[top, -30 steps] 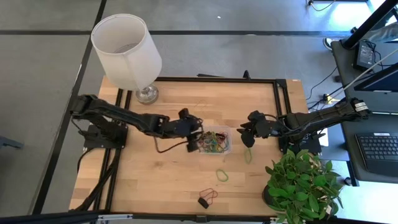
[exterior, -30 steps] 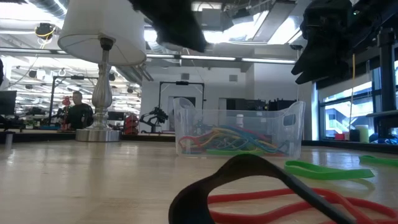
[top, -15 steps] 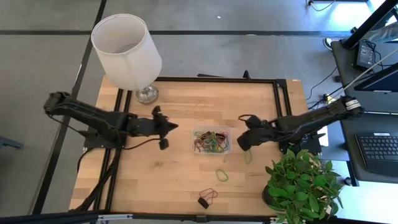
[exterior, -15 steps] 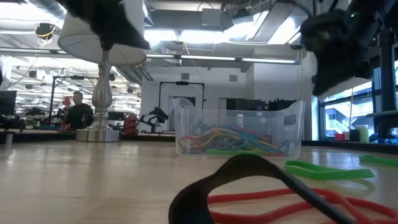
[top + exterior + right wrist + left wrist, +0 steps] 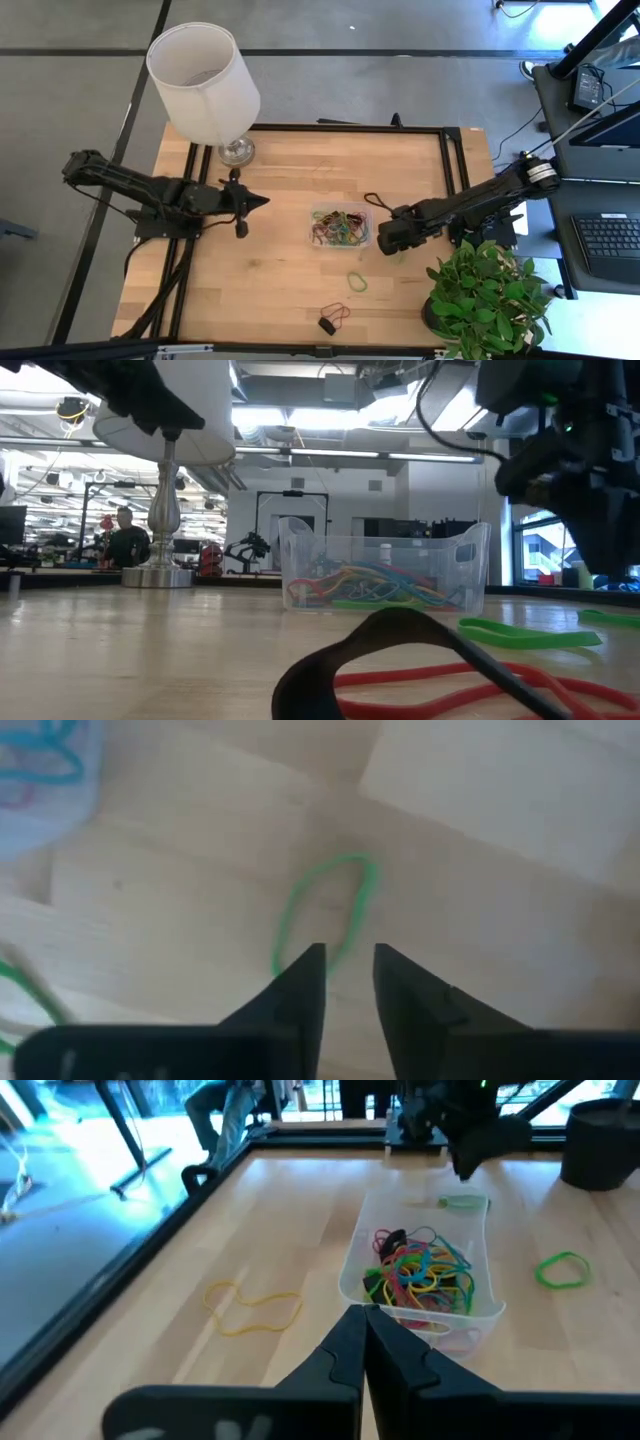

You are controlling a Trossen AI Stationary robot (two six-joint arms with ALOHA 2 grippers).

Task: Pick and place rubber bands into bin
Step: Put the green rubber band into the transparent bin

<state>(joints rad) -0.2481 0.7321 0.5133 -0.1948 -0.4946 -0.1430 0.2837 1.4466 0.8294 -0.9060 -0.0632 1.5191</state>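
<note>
No readable text, labels, brands or nos. anywhere I look: nothing on the bin (image 5: 340,226), the lampshade (image 5: 203,68) or the bench (image 5: 290,270). Room signage beyond the bench in low view is too small to read.

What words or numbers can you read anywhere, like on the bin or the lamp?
None can be read.
The bin is clear plastic with no label showing.
The lampshade is plain white.
Things in the room behind the table, in the low view, are too small and blurred to read.
</note>
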